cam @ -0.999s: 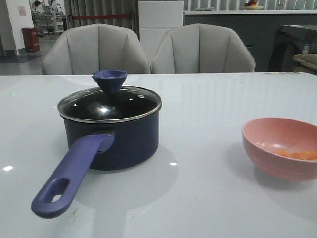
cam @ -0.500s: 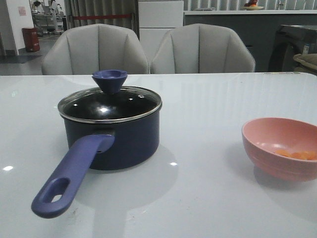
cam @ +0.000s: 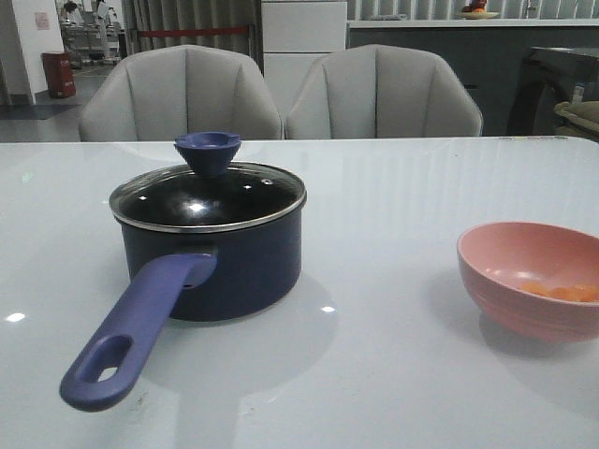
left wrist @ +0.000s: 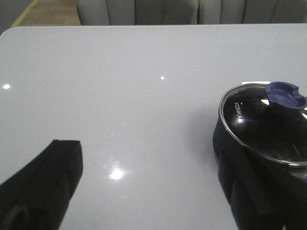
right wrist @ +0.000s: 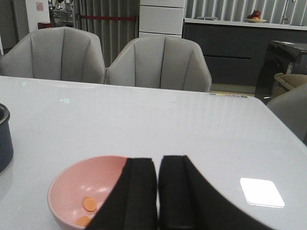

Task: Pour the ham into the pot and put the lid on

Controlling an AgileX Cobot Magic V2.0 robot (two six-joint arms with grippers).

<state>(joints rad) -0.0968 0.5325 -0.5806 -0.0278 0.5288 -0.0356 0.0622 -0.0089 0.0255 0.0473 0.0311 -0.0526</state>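
Nothing moved since before: orange-pink ham slices (right wrist: 89, 204) in pink bowl (right wrist: 72, 184) just beside right gripper (right wrist: 158, 191), pressed together; left gripper (left wrist: 144, 191) spread apart.

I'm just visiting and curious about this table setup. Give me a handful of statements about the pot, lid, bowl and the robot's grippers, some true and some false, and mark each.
1. The lid sits on the pot. True.
2. The ham is already in the pot. False: the orange slices lie in the pink bowl.
3. The pot's handle points toward the camera in the front view. True.
4. The right gripper is wide open. False: its fingers are nearly together, holding nothing.
5. The left gripper holds the lid's knob. False: it is open, apart from the knob.
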